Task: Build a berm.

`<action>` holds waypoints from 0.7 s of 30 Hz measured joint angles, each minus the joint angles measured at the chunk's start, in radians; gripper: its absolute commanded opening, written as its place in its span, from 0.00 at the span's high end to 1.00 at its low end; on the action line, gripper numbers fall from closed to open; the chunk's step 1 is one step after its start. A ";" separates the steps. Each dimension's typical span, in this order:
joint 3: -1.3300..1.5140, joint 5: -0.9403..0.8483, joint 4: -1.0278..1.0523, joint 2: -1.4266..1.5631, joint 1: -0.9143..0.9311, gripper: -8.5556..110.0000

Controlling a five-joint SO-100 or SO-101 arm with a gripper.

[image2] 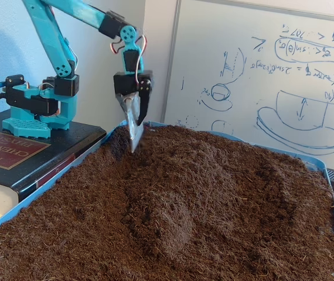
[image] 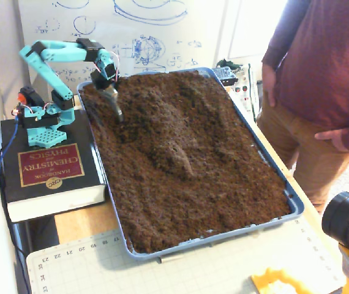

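A blue tray is filled with dark brown loose soil. The berm, a low raised ridge of soil, runs along the tray's middle; it also shows in the other fixed view. My teal arm's gripper is at the tray's far left corner. It is shut on a metal blade that points down, its tip touching the soil close beside the berm's far left end. A shallow dug hollow lies beside the blade.
The arm's base stands on a thick black book left of the tray. A person stands at the tray's right side. A whiteboard is behind. A cutting mat and a black lens lie in front.
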 measured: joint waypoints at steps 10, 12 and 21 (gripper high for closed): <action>-0.054 0.028 -0.009 -0.285 -0.054 0.92; -0.092 0.028 -0.009 -0.336 -0.052 0.92; -0.249 0.018 -0.137 -0.552 -0.052 0.92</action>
